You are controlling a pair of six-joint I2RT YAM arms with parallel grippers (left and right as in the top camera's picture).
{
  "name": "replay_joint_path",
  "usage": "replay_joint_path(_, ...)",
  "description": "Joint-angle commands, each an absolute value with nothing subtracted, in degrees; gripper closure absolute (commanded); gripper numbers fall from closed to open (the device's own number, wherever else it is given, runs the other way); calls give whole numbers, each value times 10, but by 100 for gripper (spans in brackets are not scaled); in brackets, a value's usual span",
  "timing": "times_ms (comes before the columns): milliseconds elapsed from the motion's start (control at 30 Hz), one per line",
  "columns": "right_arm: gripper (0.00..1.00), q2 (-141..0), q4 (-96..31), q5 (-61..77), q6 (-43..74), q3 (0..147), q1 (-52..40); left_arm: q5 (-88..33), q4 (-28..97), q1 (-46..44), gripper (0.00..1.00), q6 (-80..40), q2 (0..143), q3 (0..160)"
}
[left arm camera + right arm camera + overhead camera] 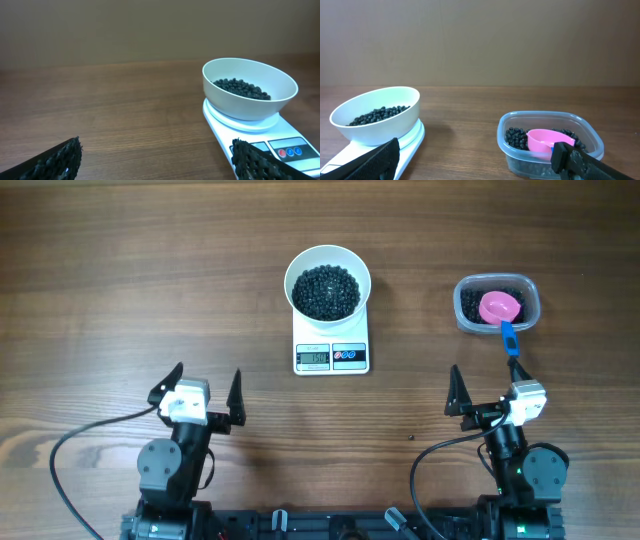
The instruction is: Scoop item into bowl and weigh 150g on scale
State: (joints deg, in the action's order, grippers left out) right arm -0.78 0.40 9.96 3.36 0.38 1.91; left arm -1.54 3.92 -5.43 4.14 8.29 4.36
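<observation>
A white bowl [327,283] stands on the white scale [331,356] at the table's middle back, with a dark heap of small black beans [325,290] inside; the bowl [249,89] and the scale [260,135] show at the right of the left wrist view, and the bowl [376,114] at the left of the right wrist view. More beans [517,138] lie in a clear tub [497,304] at the right, under a pink scoop [500,307] with a blue handle [508,339]. My left gripper [207,393] is open near the front left, holding nothing. My right gripper [488,390] is open in front of the tub, empty.
The tub [549,142] sits close ahead of my right gripper's right finger. Bare wooden table [120,280] stretches to the left of the scale. Black cables [70,450] trail by the arm bases at the front edge.
</observation>
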Motion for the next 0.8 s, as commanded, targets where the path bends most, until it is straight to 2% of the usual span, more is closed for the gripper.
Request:
replay_joint_path(0,0,-2,6,88,34,3,17,-8,44,-46,0,31,27,4)
replay_joint_path(767,0,-2,6,88,34,3,17,-4,43,-43,0,29,3,3)
